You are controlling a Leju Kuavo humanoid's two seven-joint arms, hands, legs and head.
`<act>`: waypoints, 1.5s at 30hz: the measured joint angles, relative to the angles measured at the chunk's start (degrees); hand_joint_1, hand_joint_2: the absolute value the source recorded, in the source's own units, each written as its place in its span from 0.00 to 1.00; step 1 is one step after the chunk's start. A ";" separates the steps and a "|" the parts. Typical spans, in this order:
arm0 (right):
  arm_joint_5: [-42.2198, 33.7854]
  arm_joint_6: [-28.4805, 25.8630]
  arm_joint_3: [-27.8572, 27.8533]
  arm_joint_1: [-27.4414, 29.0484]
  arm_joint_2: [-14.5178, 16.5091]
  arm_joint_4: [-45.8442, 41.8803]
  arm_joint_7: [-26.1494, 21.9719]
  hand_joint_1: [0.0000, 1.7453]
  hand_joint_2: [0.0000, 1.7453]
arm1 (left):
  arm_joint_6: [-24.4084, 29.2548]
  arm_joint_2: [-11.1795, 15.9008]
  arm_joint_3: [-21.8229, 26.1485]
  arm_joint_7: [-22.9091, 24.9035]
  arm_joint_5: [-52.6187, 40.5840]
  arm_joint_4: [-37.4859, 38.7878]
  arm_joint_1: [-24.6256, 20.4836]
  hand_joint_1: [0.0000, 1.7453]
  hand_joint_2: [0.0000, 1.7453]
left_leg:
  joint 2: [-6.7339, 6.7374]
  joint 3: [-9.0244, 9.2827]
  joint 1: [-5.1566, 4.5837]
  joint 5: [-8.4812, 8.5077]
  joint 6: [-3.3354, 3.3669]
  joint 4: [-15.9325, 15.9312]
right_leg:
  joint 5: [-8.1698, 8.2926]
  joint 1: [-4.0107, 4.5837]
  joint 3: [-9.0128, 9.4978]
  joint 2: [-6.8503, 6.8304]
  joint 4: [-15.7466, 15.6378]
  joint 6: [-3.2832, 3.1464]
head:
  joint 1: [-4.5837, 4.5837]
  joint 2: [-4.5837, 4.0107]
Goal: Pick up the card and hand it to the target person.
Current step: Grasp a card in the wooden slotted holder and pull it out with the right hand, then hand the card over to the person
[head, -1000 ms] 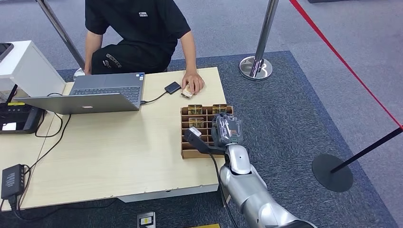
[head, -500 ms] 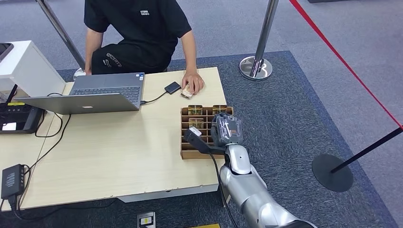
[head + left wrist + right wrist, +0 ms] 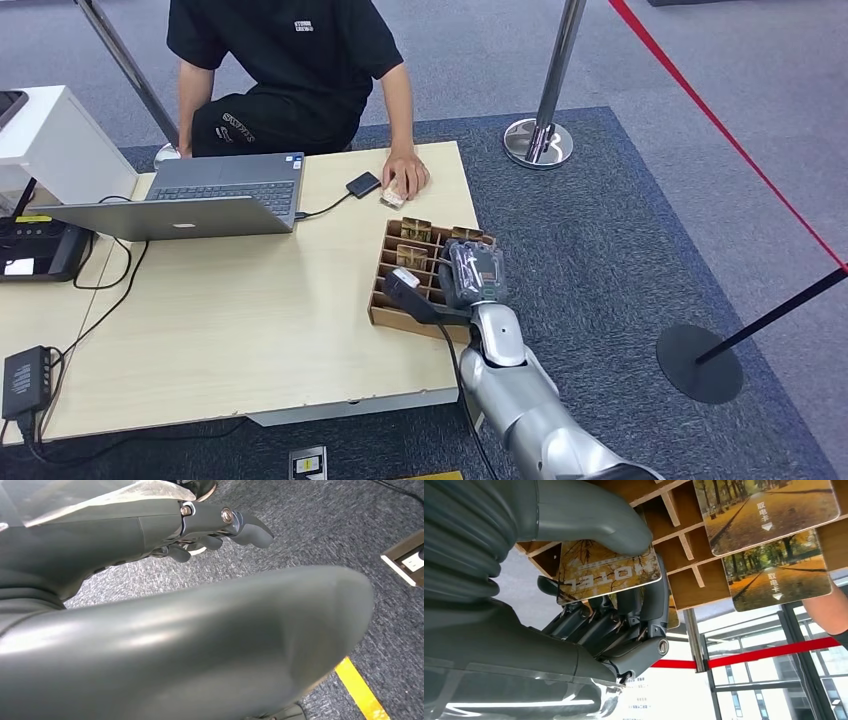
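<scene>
A brown cardboard rack (image 3: 385, 314) with divided slots stands askew near the table's right edge, and cards with an autumn-tree print (image 3: 412, 229) stand in it. My right hand (image 3: 474, 274) reaches into the rack. In the right wrist view its thumb and fingers (image 3: 644, 600) pinch one such card printed HOTEL (image 3: 610, 573), part way in a slot. Two more cards (image 3: 765, 509) sit in neighbouring slots. The person (image 3: 290, 70) sits across the table with a hand (image 3: 408, 172) resting on it. My left hand (image 3: 220, 527) hangs over the carpet and holds nothing.
An open laptop (image 3: 200, 195) and its cable lie on the wooden table (image 3: 250, 330), with a small black drive (image 3: 363, 184) near the person's hand. A stanchion base (image 3: 538, 142) stands beyond the table. A black base (image 3: 700, 362) and red tape (image 3: 720, 125) lie to the right.
The rack has swung on the table: its near end moved left and it now sits at an angle. My right hand shifted slightly left with it.
</scene>
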 joint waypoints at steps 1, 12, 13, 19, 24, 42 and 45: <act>0.06 0.00 0.13 0.01 0.10 -0.21 -0.13 0.89 1.00 | 0.02 -0.01 0.00 0.01 -0.01 0.00 0.00 0.00 0.00 | 0.00 0.00 0.00 0.00 0.00 0.00 | 0.00 0.00 0.00 0.00 0.00 0.00 | 0.00 0.00; -0.39 0.02 2.48 0.14 1.78 -3.62 -3.02 0.92 1.00 | 0.12 -0.01 0.00 0.49 -0.21 0.02 0.01 0.00 0.00 | 0.00 0.00 0.00 0.00 0.00 0.00 | 0.00 0.00 0.00 0.00 0.01 0.00 | 0.00 0.00; -0.64 0.05 2.89 0.17 1.95 -3.95 -3.21 0.92 1.00 | 0.14 -0.01 0.00 0.55 -0.19 0.02 0.01 0.00 0.00 | 0.00 0.00 0.00 0.00 0.00 0.00 | 0.00 0.00 0.00 0.00 0.01 0.00 | 0.00 0.00; -3.49 1.29 6.49 0.44 2.20 -6.68 -3.72 0.89 1.00 | 0.27 -0.03 0.00 0.86 0.06 0.02 0.01 0.00 0.00 | 0.00 0.00 0.00 0.00 0.00 0.00 | 0.00 0.00 0.01 0.00 0.01 0.00 | 0.00 0.00; -4.55 2.05 9.46 0.89 2.20 -9.46 -4.03 0.84 1.00 | 0.56 -0.05 0.00 1.24 0.01 0.02 0.02 0.00 0.00 | 0.00 0.00 0.00 0.00 0.00 0.00 | 0.00 0.00 0.01 0.00 0.01 0.00 | 0.00 0.00; -9.07 3.52 15.50 -2.51 2.20 -12.58 0.32 0.87 1.00 | 0.66 -0.12 -0.19 1.54 -1.10 0.02 -0.01 0.00 0.00 | 0.00 0.00 0.00 0.02 -0.02 0.00 | 0.00 0.00 0.01 0.00 0.01 0.00 | -0.01 0.00; -8.73 3.42 15.65 -4.21 2.19 -11.63 1.62 0.88 1.00 | 0.55 -0.12 -0.42 1.61 -1.30 0.02 -0.04 0.00 0.00 | 0.00 0.01 0.00 0.02 -0.02 0.00 | 0.00 0.00 0.01 0.00 0.01 0.00 | -0.01 0.00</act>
